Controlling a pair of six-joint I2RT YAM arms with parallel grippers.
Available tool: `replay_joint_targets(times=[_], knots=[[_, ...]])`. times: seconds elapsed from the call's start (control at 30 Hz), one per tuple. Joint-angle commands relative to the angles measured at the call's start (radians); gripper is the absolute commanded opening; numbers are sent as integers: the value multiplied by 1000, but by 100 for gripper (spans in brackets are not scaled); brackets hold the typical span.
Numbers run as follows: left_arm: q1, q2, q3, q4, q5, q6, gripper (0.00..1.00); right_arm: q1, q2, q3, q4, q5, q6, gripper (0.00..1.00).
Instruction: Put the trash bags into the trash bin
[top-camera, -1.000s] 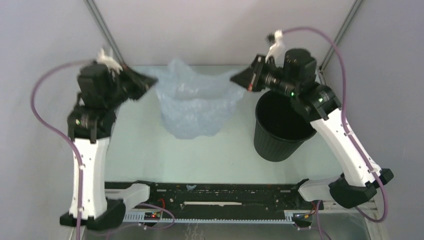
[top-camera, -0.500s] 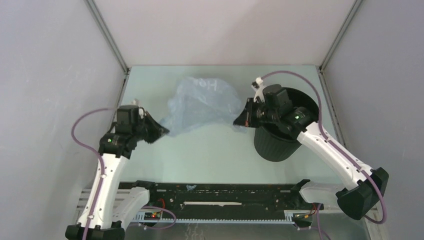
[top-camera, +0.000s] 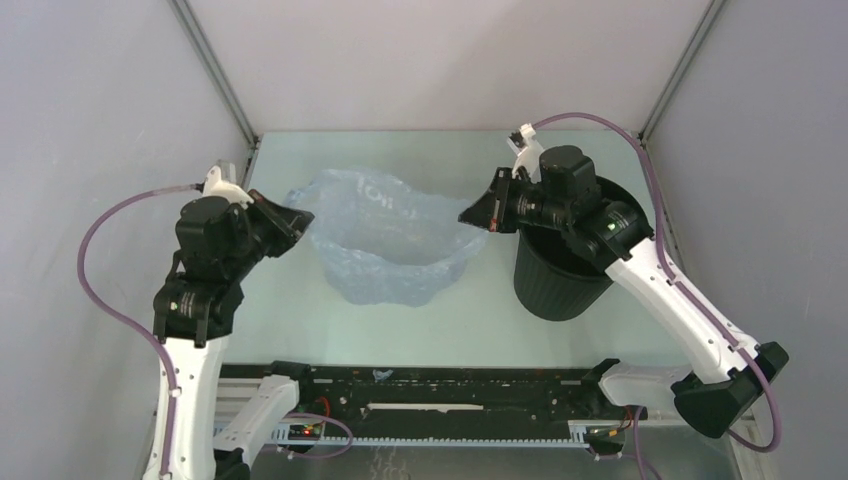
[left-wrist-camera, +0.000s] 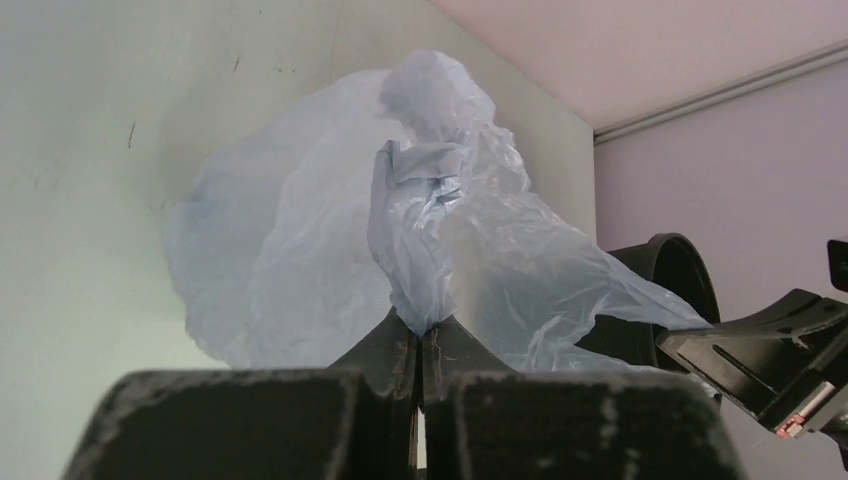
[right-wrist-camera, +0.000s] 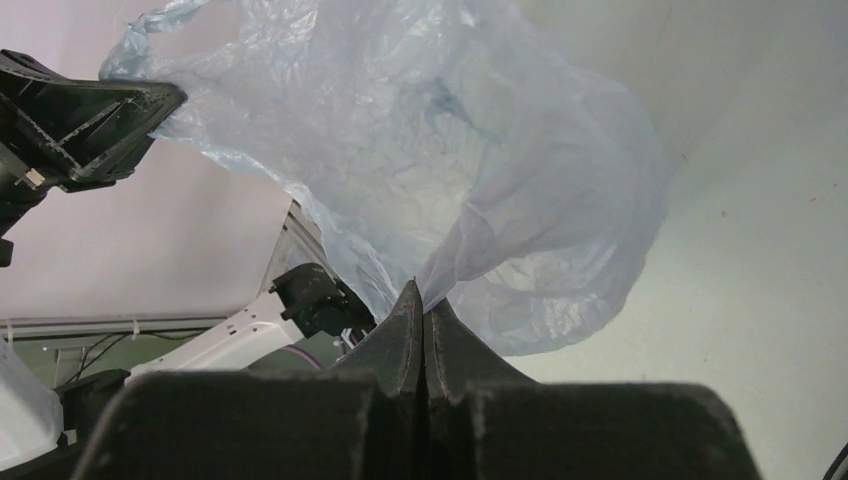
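Two arms hold the trash bag (top-camera: 392, 240) stretched between them above the pale green desk (top-camera: 300, 320). The left tool (top-camera: 298, 216), at middle left of the overhead frame, is clamped tight on a bunched edge of the thin, translucent blue film. Its wrist view shows the plastic rising in a twisted plume from between the pressed-together jaws. The right tool (top-camera: 468, 214), just right of centre, pinches the opposite edge, its jaws likewise closed with film caught at the tips.

Between the two, the bag sags open like a shallow pouch in the centre of the frame. Its mouth faces up, and pale printed lettering shows on its far wall, toward the upper middle. Whether its underside touches the desk cannot be told.

The black trash bin (top-camera: 558, 288) stands upright at centre right, directly beneath the right arm's wrist and just beside the bag's right-hand edge, with the vertical ribs on its lower part in view. The bag is outside the bin. A purple cable (top-camera: 100, 262) loops from the left arm at the left of the frame.
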Motion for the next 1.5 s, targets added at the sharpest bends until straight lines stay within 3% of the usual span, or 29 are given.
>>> replay_joint_targets(times=[0.0, 0.27, 0.43, 0.53, 0.67, 0.77, 1.07, 1.2, 1.47], knots=[[9, 5, 27, -8, -40, 19, 0, 7, 19, 25, -3, -7, -16, 0], [9, 4, 82, -72, -138, 53, 0, 2, -8, 47, -9, 56, -52, 0], [9, 18, 117, -141, -219, 125, 0, 16, 56, 100, -152, 119, -51, 0], [9, 20, 106, -139, -143, 115, 0, 54, 100, 148, -227, 132, -55, 0], [9, -3, 18, -19, 69, 18, 0, 79, 104, 165, -209, 136, -63, 0], [10, -12, -8, 24, 83, -21, 0, 70, 105, 174, -203, 153, -78, 1], [13, 49, 97, -23, 33, 9, 0, 41, 139, 187, -283, 146, -98, 6], [15, 51, 78, -24, 38, -3, 0, 55, 131, 206, -310, 159, -107, 16], [19, 59, 72, -20, 79, -9, 0, 56, 120, 259, -388, 186, -134, 50]])
